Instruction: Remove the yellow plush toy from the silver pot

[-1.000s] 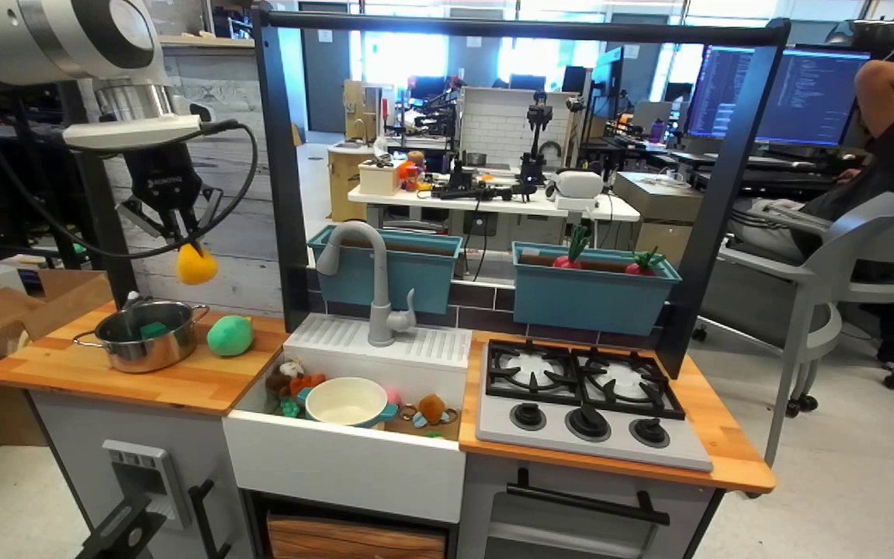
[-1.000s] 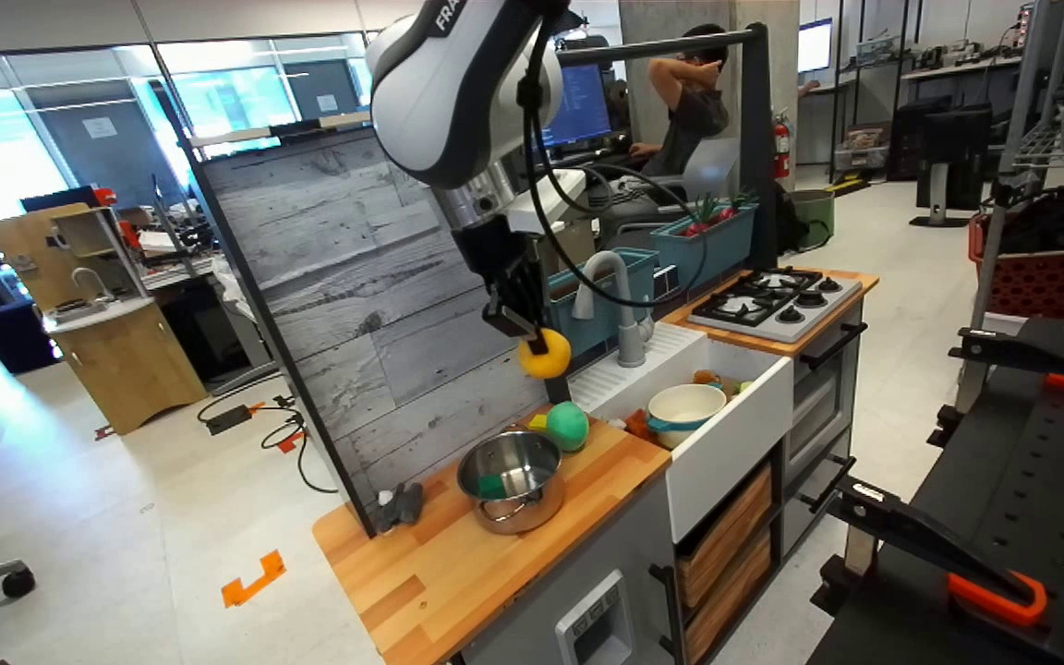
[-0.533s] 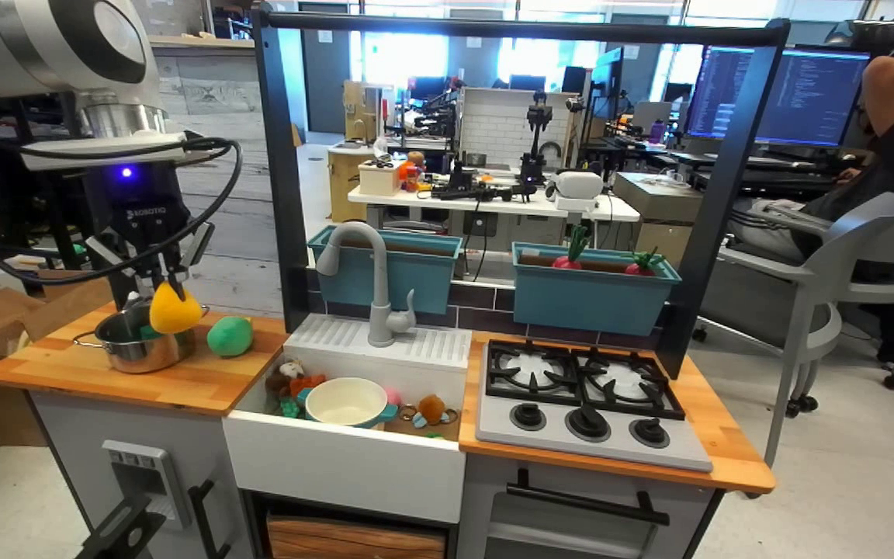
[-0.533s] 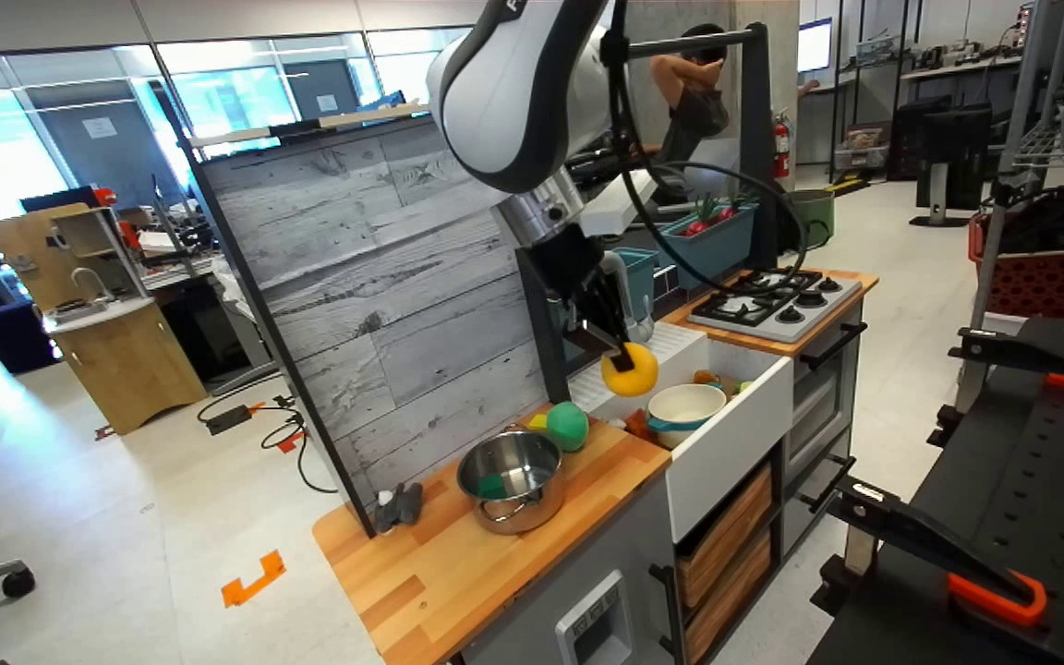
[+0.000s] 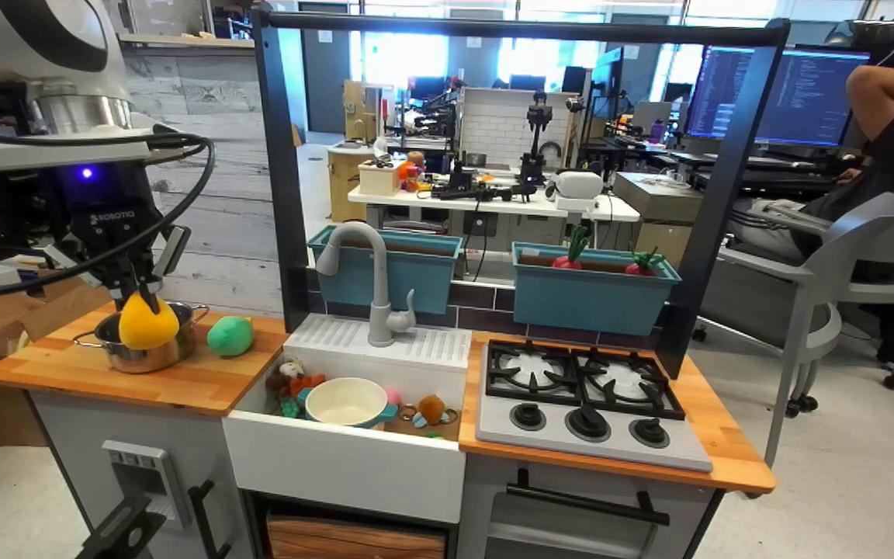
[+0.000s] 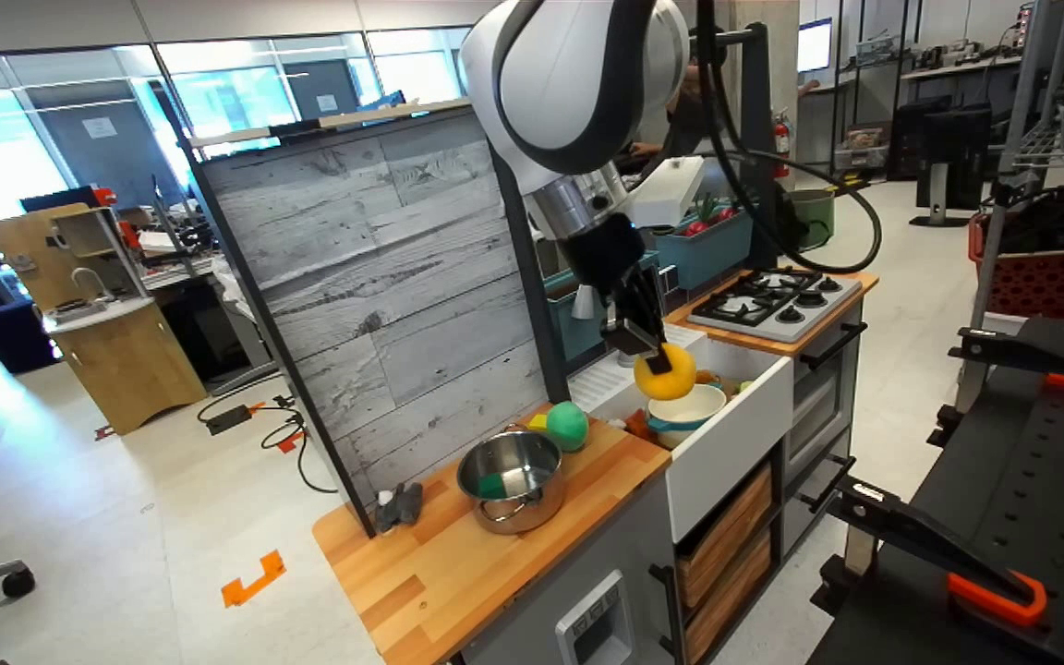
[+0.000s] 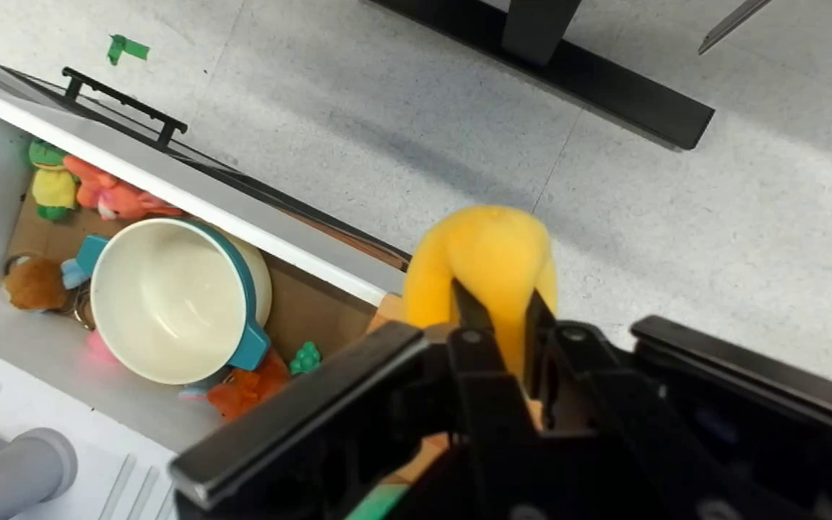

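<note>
Yellow plush toy [image 7: 494, 245]: held in the air by the gripper [image 7: 500, 303]. Gripper condition: grasping; in the wrist view its two dark fingers [image 7: 471, 310] press into the toy from opposite sides. Toy location: outside the silver pot [image 6: 537, 506], and well apart from it in an exterior view. Pot stands upright on the wooden countertop [image 6: 449, 600], a green piece [image 6: 491, 486] inside. Green ball [image 6: 568, 426] rests just beside the pot. Grey object [image 6: 400, 506] lies on the same countertop, near the panel [image 6: 375, 277]; its kind cannot be determined. Adjoining sink [image 5: 346, 466] holds a white bowl [image 7: 168, 300] with teal handles [image 7: 250, 347], standing upright, with small soft toys [image 7: 37, 283] around it. Grey faucet [image 5: 379, 279] rises at the rear of the sink. Further along sits a stovetop [image 5: 556, 425] with black knobs [image 5: 528, 417]. Two teal planters [image 5: 594, 299] are placed behind; red vegetables [image 5: 568, 262] with green tops stand in one.
</note>
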Controlling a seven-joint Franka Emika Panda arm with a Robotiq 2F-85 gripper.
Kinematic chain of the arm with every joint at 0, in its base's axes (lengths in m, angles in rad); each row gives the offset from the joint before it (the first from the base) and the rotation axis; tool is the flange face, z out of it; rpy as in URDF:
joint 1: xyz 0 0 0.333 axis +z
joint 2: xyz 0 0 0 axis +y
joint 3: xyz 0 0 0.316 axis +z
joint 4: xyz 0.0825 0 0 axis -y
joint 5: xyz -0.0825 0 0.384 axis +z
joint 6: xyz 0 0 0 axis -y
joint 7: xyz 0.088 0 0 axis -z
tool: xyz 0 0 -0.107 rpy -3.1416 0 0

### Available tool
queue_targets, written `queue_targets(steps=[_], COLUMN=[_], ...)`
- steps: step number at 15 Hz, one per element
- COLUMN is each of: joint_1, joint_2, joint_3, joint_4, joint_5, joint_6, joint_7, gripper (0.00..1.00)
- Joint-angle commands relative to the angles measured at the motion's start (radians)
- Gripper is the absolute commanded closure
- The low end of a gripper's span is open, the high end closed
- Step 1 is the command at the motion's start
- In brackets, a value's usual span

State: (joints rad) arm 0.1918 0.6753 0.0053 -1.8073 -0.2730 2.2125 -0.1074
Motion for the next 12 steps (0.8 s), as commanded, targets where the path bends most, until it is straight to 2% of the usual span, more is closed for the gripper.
queue_targets(steps=[1,3,7,12], joint_1=[-0.068,-0.089,-0.141,-0.121], joint_2=[0.148,0.227,0.382,0.527], joint_3=[-0.011,-0.026,-0.031,-0.012], joint_4=[0.182,0.286,0.505,0.743], joint_5=[0.011,0.017,0.041,0.046], joint_6=[0.004,0.018,-0.042,-0.124], joint_7=[-0.025,0.002,-0.012,-0.051], gripper=[0.97,0.97,0.97,0.97])
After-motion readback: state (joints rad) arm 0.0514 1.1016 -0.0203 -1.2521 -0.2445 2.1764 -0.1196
